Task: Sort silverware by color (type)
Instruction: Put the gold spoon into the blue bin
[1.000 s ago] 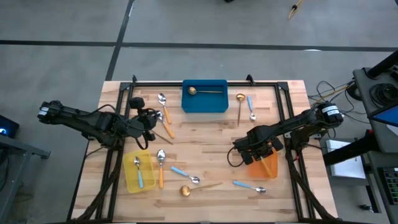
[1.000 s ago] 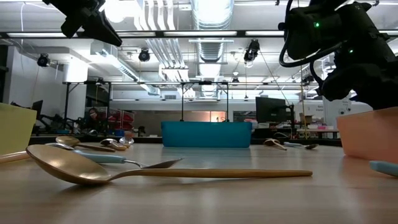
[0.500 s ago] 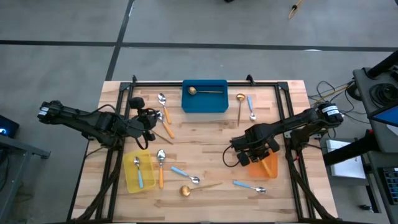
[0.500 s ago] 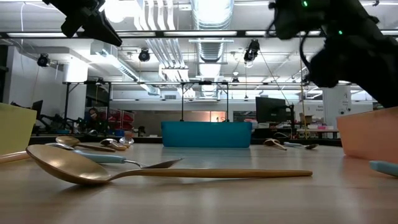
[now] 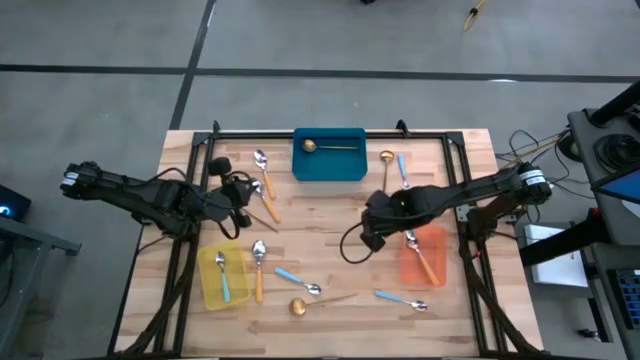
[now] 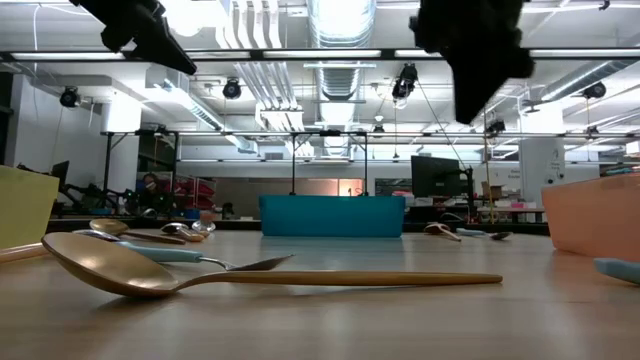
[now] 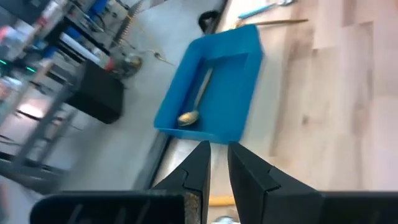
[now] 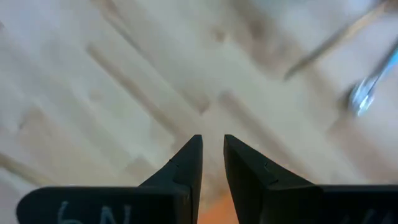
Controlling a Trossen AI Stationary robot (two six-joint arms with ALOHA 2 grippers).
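The silverware lies spread over the wooden table (image 5: 330,215). One gold spoon (image 5: 325,146) is in the blue bin (image 5: 329,165), a blue-handled spoon (image 5: 222,276) in the yellow bin (image 5: 208,285), and an orange-handled spoon (image 5: 424,258) in the orange bin (image 5: 438,262). My right gripper (image 5: 375,232) hangs high over bare wood just left of the orange bin, pointing steeply down. Its fingers (image 8: 212,146) stand a narrow gap apart with nothing between them. My left gripper (image 5: 246,192) waits raised at the left, aimed at the blue bin, its fingers (image 7: 217,152) also narrowly apart and empty.
Loose spoons lie at the far left (image 5: 262,170), at the near middle (image 5: 258,265) (image 5: 296,279) (image 5: 312,302) (image 5: 402,298), and at the far right, a gold one (image 5: 386,172) and a blue-handled one (image 5: 403,172). A black frame (image 5: 330,133) edges the table. Bare wood lies at the centre.
My right gripper has risen from over the orange bin and swung toward the table's left and slightly far, its wrist turning as it went. The orange-handled spoon stays lying in the orange bin, uncovered in the high view.
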